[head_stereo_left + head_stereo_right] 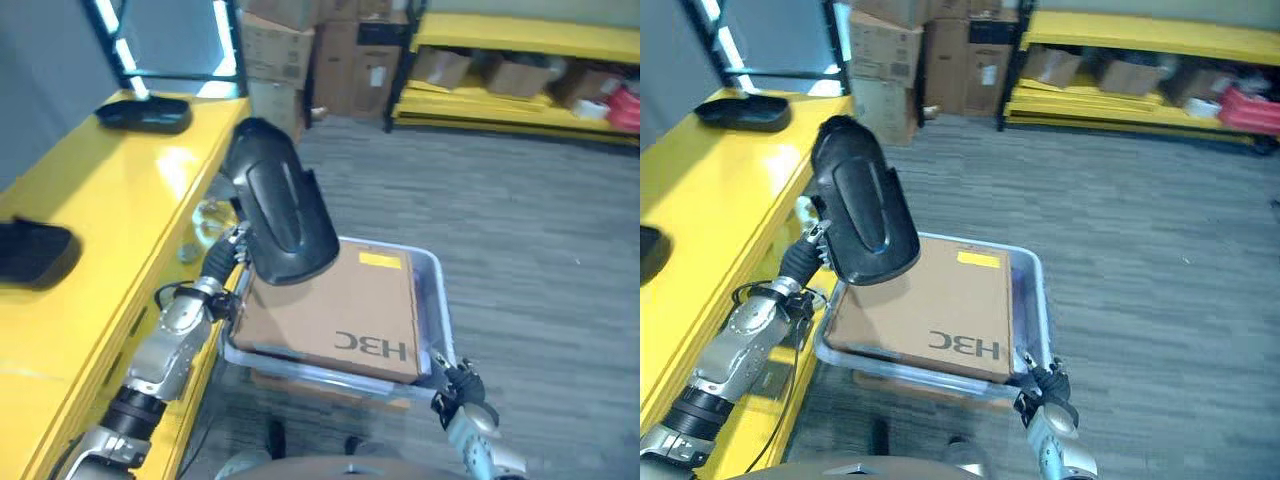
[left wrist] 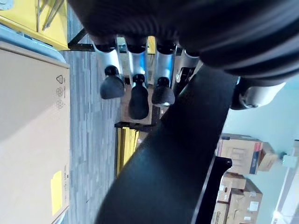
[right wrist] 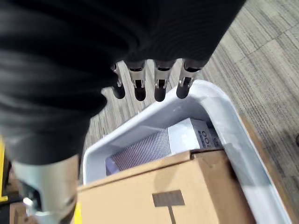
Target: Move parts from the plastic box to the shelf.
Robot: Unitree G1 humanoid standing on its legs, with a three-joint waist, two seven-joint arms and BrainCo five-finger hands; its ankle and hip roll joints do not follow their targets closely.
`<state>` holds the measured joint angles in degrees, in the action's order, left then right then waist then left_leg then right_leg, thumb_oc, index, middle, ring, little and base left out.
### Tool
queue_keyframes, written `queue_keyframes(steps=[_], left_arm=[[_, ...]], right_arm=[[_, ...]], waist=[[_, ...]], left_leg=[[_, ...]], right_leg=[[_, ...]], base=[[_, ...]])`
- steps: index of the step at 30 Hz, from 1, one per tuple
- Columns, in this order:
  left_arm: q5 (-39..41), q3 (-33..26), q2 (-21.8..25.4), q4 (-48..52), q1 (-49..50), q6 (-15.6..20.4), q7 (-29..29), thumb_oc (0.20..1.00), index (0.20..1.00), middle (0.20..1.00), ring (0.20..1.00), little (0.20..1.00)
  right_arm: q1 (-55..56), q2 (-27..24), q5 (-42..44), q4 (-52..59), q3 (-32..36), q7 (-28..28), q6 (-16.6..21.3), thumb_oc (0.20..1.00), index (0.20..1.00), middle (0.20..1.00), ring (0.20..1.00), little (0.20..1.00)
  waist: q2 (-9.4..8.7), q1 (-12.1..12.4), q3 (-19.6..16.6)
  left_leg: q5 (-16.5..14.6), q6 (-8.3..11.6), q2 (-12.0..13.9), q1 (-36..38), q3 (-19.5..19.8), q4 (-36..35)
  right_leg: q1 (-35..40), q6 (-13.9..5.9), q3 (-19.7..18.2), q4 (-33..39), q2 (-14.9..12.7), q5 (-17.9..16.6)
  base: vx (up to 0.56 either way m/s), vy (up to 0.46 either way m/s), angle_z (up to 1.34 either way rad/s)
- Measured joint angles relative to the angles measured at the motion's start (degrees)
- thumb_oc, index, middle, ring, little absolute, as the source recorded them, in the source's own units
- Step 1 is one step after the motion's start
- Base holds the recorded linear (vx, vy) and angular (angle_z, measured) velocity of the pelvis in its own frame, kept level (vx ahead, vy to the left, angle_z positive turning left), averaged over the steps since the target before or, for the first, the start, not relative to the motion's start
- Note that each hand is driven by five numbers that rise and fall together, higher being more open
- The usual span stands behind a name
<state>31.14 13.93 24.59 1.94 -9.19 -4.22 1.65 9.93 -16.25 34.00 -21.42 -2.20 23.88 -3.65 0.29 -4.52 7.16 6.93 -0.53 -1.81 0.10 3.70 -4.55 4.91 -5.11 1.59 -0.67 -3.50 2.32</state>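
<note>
Grey carpet floor (image 1: 520, 230); yellow shelf (image 1: 90, 220) at left, cartons behind. Black curved part (image 1: 280, 215), glossy, held over the plastic box (image 1: 432, 290) near the shelf edge, left hand (image 1: 225, 262) fingers clamped on it. Cardboard box (image 1: 340, 310) lies in the plastic box. Right hand (image 1: 462, 392) fingers straight, apart, above its near corner.

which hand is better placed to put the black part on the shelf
Left. The left hand already holds the black part beside the yellow shelf; the right hand hangs at the plastic box, empty.
</note>
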Motion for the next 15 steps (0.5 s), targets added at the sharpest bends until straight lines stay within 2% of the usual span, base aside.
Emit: queue_keyframes(steps=[5, 6, 9, 13, 15], left_arm=[[0.0, -0.7, 0.2, 4.6, 4.0, 2.3, -0.6, 0.200, 0.200, 0.200, 0.200, 0.200], [0.1, -0.9, 0.2, 7.2, 5.2, 3.8, -0.6, 0.200, 0.200, 0.200, 0.200, 0.200], [0.2, -3.2, 0.1, 10.5, 6.0, 7.3, -0.5, 0.200, 0.200, 0.200, 0.200, 0.200], [0.2, -9.2, 0.1, 11.4, 6.0, 11.3, 0.7, 0.200, 0.200, 0.200, 0.200, 0.200], [0.2, -11.5, 0.1, 11.4, 5.7, 12.5, 2.0, 0.200, 0.200, 0.200, 0.200, 0.200]], right_arm=[[-1.2, -0.7, -0.3, -1.4, -1.5, -1.8, 0.7, 1.000, 1.000, 1.000, 1.000, 1.000], [-1.2, -1.1, -0.4, -1.4, -2.1, -2.2, 0.7, 1.000, 1.000, 1.000, 1.000, 1.000], [-1.9, -2.4, -0.7, -1.5, -2.1, -2.5, 0.7, 1.000, 1.000, 1.000, 1.000, 1.000], [-1.0, -2.9, -2.3, -2.2, -2.1, -2.9, 0.7, 1.000, 1.000, 1.000, 1.000, 1.000], [-1.0, -2.7, -3.0, -2.2, -2.1, -3.6, 0.7, 1.000, 1.000, 1.000, 1.000, 1.000]], waist=[[1.32, 3.4, 0.1], [1.41, 4.3, 0.0], [2.56, 5.6, 0.2], [2.99, 6.0, 0.8], [2.03, 5.6, 1.7]], left_leg=[[1.3, 2.80, 2.0, -1.5, 4.0, -0.3], [0.9, 3.30, 3.0, -2.0, 4.2, -0.3], [0.8, 3.39, 4.7, -3.6, 3.5, -0.3], [-4.2, 3.24, 6.6, -5.6, -1.7, 1.7], [-9.0, 2.57, 7.8, -7.1, -8.4, 5.1]], right_leg=[[2.1, 1.88, 4.4, 2.6, 3.1, -1.6], [2.0, 2.84, 5.4, 2.6, 3.7, -1.5], [0.9, 3.94, 7.2, 0.9, 5.4, -0.5], [0.8, 5.66, 11.5, -0.5, 5.5, -0.2], [0.6, 6.65, 15.6, -0.8, 3.3, 0.1]], base=[[-0.09, -0.134, 0.47], [-0.10, -0.095, 0.40], [-0.11, -0.087, 0.33], [-0.11, -0.043, 0.54], [-0.13, 0.015, 0.76]])
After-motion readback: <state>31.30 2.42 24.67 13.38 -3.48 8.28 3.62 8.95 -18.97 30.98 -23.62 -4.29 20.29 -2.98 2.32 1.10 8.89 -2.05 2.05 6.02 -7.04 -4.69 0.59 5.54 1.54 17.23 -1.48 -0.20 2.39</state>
